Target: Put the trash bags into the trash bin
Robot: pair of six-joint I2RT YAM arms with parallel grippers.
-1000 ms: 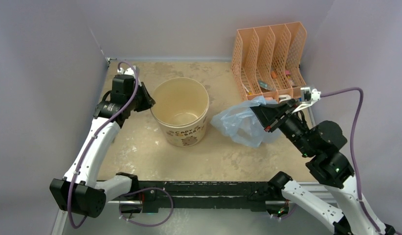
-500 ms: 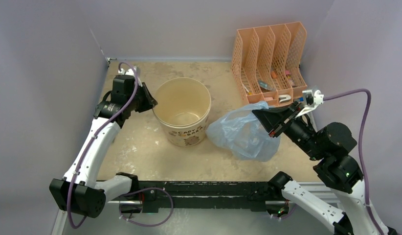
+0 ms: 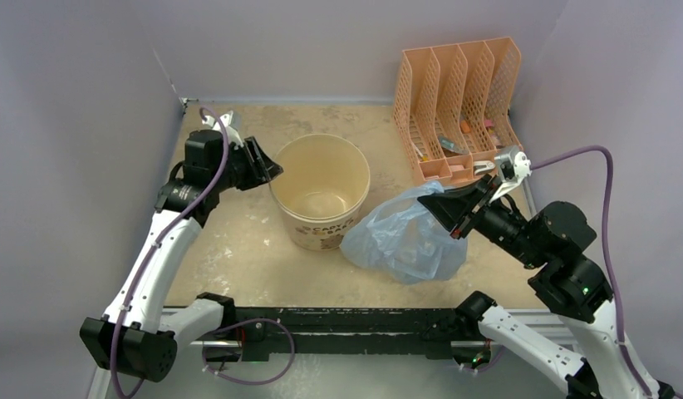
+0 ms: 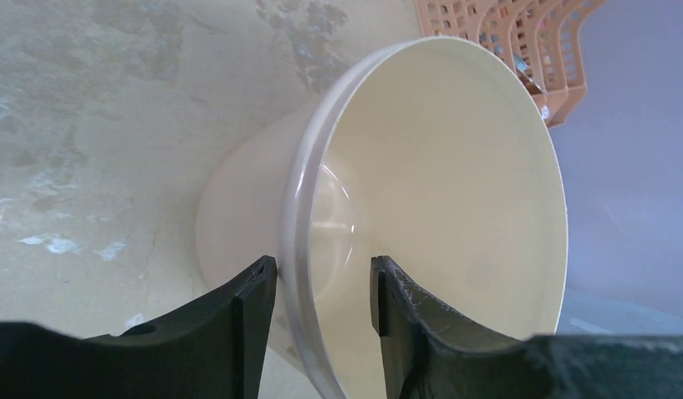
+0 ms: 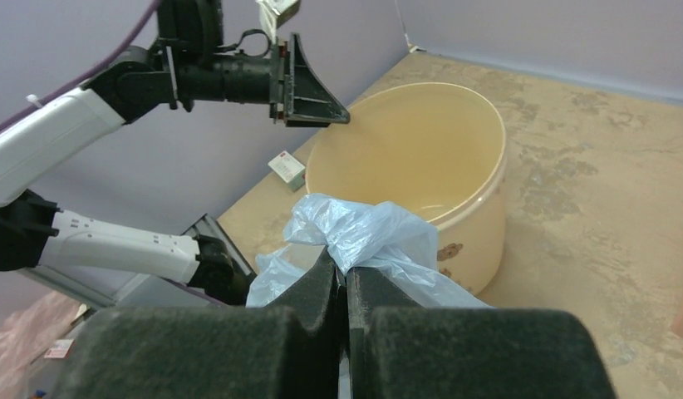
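Item 1. Right end effector (image 3: 436,204): clenched on a gathered topknot of the bag (image 3: 400,241), black fingers (image 5: 317,291) pressed flat together with the film pinched between them.

Item 2. Bag: thin, pale-blue, translucent film, crinkled throughout. It hung from that pinch with its lower folds on the bench (image 3: 238,241), just right of the bin (image 3: 317,233). Its left edge lay at the bin's wall; whether it was touching I could not tell. Judged very light, limp and slippery, likely to billow and snag on a rim. It looked wider than the bin's mouth, so it would want stuffing down, not dropping. Best hold: a bunched fold, as taken here.

Item 3. Bin: round cream plastic bucket with a rolled rim, smooth glossy inside and brown prints on its side. It stood mid-bench with nothing in it. Judged stiff but light, easy to shove or tip.

Item 4. Left end effector (image 3: 274,170): released, fingers (image 4: 255,307) apart and straddling the bin's left rim, a gap showing on the inner side.

Item 5. Organizer (image 3: 454,91): orange mesh plastic, four upright slots, small oddments in the bottoms, at the far right corner.

Item 6. Bench: beige, mottled and scuffed.
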